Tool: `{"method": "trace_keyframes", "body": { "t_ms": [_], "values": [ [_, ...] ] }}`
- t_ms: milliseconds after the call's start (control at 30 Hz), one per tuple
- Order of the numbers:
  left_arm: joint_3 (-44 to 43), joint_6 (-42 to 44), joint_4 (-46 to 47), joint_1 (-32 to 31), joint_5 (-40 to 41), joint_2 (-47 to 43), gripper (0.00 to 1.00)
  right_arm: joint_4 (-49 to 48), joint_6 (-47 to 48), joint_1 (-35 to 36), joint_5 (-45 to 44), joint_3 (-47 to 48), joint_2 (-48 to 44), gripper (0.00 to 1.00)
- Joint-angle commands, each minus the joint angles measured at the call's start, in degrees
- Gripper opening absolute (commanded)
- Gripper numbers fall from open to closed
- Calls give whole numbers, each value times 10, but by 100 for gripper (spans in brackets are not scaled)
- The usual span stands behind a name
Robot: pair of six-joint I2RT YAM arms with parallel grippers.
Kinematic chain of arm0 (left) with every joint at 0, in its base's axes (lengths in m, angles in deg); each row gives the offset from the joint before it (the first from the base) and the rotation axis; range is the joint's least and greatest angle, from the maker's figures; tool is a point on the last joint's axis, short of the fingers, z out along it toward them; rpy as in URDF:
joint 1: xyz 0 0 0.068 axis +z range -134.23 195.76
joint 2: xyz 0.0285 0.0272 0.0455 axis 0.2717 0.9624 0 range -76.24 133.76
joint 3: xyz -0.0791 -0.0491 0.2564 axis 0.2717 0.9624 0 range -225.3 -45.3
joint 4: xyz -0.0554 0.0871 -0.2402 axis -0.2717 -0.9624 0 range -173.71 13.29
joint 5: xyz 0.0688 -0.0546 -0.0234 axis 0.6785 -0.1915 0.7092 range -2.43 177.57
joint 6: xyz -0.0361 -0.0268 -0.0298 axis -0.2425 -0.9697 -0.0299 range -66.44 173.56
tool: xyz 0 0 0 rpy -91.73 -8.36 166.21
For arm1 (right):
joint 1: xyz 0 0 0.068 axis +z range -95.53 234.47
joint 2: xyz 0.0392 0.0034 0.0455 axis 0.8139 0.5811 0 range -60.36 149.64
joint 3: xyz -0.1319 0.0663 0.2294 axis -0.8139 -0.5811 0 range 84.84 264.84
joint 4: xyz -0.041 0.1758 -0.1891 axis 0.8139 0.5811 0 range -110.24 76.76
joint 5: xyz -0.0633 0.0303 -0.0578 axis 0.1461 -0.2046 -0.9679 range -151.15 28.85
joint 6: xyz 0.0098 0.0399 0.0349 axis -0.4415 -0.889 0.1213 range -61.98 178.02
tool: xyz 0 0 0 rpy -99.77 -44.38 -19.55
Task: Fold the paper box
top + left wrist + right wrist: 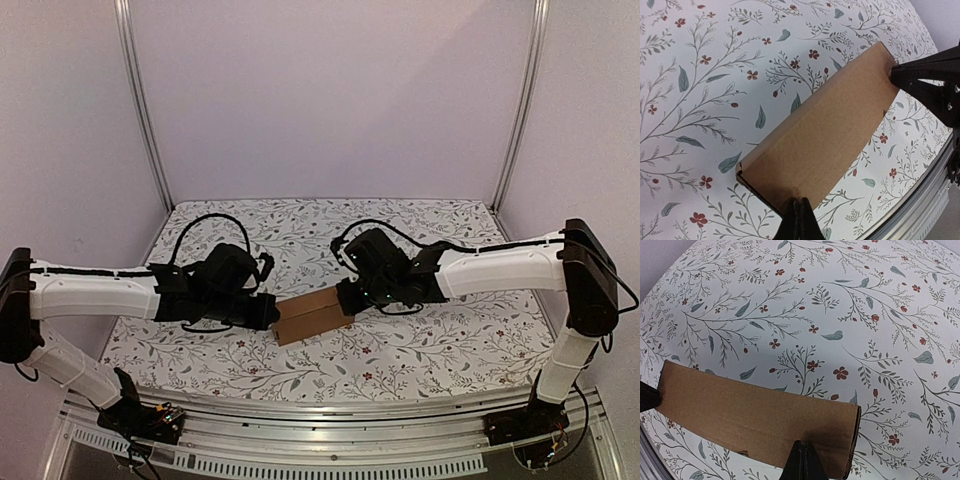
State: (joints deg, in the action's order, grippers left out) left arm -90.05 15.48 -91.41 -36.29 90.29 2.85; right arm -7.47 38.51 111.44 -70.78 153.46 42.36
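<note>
The left gripper has its fingers pressed together, tips touching the left end of the paper box (whether a cardboard edge is nipped between them, I cannot tell). The box, slim and brown, lies slantwise on the flowered table between both arms. At its right end the right gripper is likewise closed, tips on the edge. The box looks light, stiff along its creases yet easily dented, so pinching flap edges near corners seems safest.
</note>
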Motion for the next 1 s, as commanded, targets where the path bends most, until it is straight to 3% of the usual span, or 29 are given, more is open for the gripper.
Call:
{"method": "trace_keyframes", "body": {
  "t_ms": [0,633,967],
  "values": [
    [10,6,-54,5,-2,17,0,71,-1,1,4,-7,22,0],
    [-152,73,-100,21,60,18,0,91,9,1,2,35,-46,0],
    [-168,69,-78,80,52,96,0,49,-37,3,43,-70,-113,0]
  ]
}}
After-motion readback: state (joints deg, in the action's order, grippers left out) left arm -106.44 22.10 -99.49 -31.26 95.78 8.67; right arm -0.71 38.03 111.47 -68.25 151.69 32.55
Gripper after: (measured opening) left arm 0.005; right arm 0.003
